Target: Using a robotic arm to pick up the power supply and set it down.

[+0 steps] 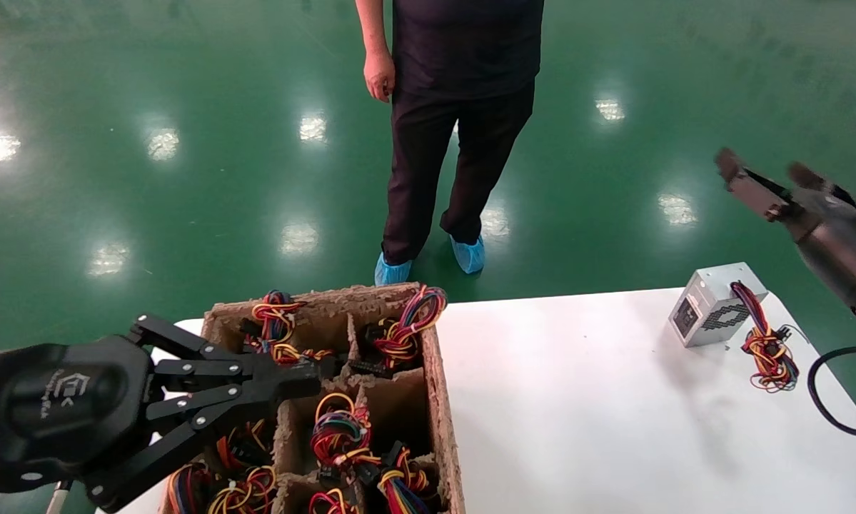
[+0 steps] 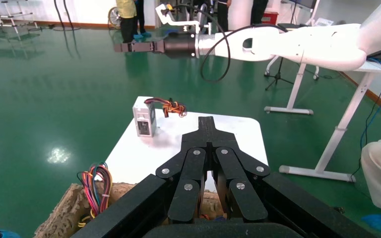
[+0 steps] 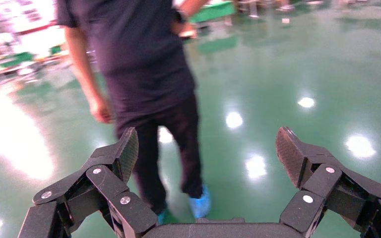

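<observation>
- Left gripper [image 1: 306, 378]: nearest the robot, hanging over the brown pulp-fibre tray [image 1: 442, 400] at the near left of the white surface [image 1: 577, 414]; its fingers are pressed together with nothing between them. It appears parked
- Tray compartments hold bundles of coloured wires [image 1: 338, 428]; any metal boxes under them cannot be made out
- Power supply [image 1: 713, 305]: stands alone on the far right corner of the surface, well apart from the tray. Its long axis runs roughly from near-left to far-right in the head view. The small label face points toward the tray side, the honeycomb vent grille faces the robot, and the wire bundle [image 1: 767, 350] trails off the right end onto the surface
- Right gripper [image 1: 759, 175]: raised beyond and above the power supply, over the green floor, fingers spread wide and empty, not touching the box
- Step in hand, as a judgement: either the approach before the pick or the pull-away after a set-down; these views alone do not settle which
- If the pick is pending, the next move calls for lowering the right gripper over the box and closing across its short width, clear of the wires
- A person [image 1: 456, 107] stands on the floor beyond the surface
</observation>
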`<state>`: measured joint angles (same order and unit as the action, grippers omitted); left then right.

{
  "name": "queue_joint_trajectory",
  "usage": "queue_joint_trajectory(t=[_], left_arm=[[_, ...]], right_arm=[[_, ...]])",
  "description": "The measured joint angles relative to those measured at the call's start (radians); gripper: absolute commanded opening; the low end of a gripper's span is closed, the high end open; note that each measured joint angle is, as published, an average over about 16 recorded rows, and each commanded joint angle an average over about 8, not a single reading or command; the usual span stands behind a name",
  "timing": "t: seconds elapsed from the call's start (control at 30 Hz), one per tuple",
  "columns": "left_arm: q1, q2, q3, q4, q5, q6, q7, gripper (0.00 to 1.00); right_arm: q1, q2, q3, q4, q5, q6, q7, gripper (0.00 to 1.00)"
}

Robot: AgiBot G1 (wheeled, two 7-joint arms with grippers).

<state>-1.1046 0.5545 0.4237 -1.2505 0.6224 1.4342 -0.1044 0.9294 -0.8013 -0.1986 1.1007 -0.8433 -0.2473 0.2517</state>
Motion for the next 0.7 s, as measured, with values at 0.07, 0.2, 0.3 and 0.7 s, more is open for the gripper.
queue_joint_trajectory(t=[0.07, 0.2, 0.3, 0.7], left_arm=[[0.0, 0.0, 0.0, 0.0, 0.0, 0.0, 0.0, 1.0], [0.0, 0.0, 0.0, 0.0, 0.0, 0.0, 0.0, 1.0], [0.0, 0.0, 0.0, 0.0, 0.0, 0.0, 0.0, 1.0], [0.0, 0.0, 0.0, 0.0, 0.0, 0.0, 0.0, 1.0]], right_arm=[[0.006, 0.008, -0.003, 0.007, 0.005, -0.051, -0.003, 1.0], [0.018, 0.023, -0.01, 0.022, 0.014, -0.152, -0.008, 1.0], [0.027, 0.035, -0.015, 0.034, 0.021, -0.228, -0.012, 1.0], [0.062, 0.081, -0.035, 0.078, 0.048, -0.533, -0.027, 1.0]])
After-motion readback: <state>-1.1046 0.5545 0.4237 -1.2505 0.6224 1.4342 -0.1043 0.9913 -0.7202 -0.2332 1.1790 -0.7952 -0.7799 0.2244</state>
